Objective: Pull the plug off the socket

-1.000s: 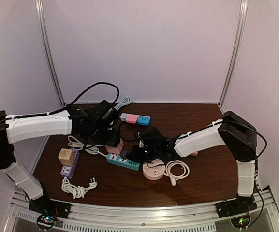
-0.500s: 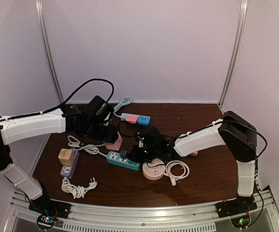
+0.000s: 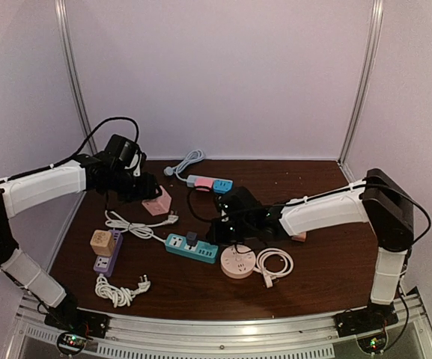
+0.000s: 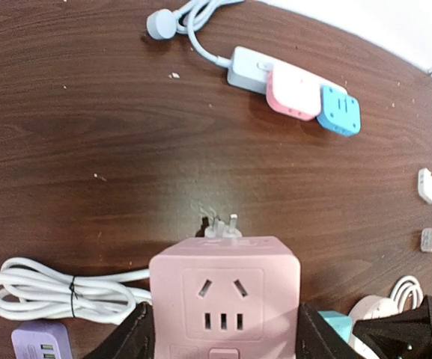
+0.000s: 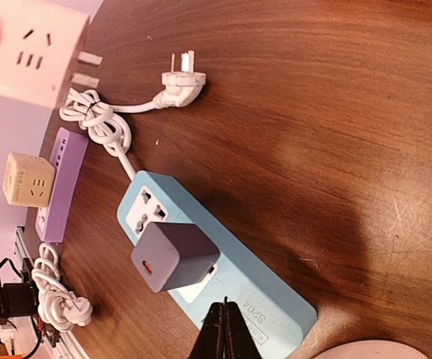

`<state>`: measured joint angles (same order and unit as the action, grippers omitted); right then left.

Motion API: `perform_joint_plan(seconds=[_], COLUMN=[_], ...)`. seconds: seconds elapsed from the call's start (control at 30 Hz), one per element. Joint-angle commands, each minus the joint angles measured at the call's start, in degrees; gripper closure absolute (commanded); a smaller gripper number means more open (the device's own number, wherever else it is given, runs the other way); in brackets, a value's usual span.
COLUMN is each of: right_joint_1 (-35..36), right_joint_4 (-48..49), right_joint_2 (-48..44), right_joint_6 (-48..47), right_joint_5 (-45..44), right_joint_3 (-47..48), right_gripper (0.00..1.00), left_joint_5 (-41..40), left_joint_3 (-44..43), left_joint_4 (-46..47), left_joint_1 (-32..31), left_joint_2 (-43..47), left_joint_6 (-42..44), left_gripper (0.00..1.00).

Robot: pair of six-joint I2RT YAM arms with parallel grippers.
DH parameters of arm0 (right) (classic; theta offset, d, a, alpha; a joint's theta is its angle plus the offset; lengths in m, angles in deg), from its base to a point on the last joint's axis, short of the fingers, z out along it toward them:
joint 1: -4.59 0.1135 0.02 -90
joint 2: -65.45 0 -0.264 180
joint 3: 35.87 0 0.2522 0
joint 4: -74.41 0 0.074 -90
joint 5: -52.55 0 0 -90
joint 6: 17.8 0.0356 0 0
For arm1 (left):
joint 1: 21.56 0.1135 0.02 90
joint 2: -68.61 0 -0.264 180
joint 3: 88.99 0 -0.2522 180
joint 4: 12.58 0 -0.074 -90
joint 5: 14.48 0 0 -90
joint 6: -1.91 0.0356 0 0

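My left gripper (image 3: 147, 196) is shut on a pink cube socket (image 3: 156, 202), a finger on each side. It holds the cube above the table at the back left. The cube's bare prongs (image 4: 221, 226) stick out from its far face. A teal power strip (image 3: 192, 249) lies mid-table with a grey charger block (image 3: 192, 238) plugged in. In the right wrist view, my right gripper (image 5: 224, 329) is shut, its tips at the near end of the teal strip (image 5: 275, 295), next to the grey charger (image 5: 172, 256).
A white cable with a loose plug (image 3: 137, 226) lies left of the strip. A purple strip (image 3: 108, 254) and a yellow cube (image 3: 102, 242) sit front left. A round pink socket (image 3: 238, 262) and a white coil (image 3: 274, 263) lie right. A strip with pink and blue adapters (image 3: 208, 182) lies at the back.
My left gripper has carried the pink cube away from the teal strip's left end, up and to the back left. My right gripper has risen a little from the strip.
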<state>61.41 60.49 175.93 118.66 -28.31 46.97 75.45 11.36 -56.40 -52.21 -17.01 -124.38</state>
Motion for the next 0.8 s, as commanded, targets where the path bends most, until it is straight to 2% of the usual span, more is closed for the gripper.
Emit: perform_joint_plan(seconds=[0.0,0.2,0.37,0.57,0.77], right_joint_1=[0.3,0.3,0.3,0.3,0.3], right_joint_4=[-3.0,-5.4,-6.3,-7.9,-8.8], right_joint_2=[-4.5,-8.8,-11.9,-14.1,-16.2], right_joint_6=[-2.3,-3.6,-3.7,-4.2,-4.7], right_joint_5=[-4.0,-6.8,-8.9,-11.1,-12.5], right_joint_3=[-0.8,-2.8,-5.1,-6.1,-7.4], right_gripper=[0.94,0.84,0.68,0.48,0.44], left_joint_5=[11.6,24.8,32.0,34.9,35.9], left_joint_3=[-0.2,-0.6,-3.9,-8.4,-10.2], left_joint_4=[11.1,19.5,22.5,21.1,21.0], left_joint_1=[6.6,14.4,17.6,18.2,18.7], left_joint_2=[-2.3,-8.9,-15.8,-22.9,-27.5], left_joint_6=[-0.4,-2.3,-2.0,-0.5,-0.2], left_gripper=[0.74,0.74,0.74,0.70,0.69])
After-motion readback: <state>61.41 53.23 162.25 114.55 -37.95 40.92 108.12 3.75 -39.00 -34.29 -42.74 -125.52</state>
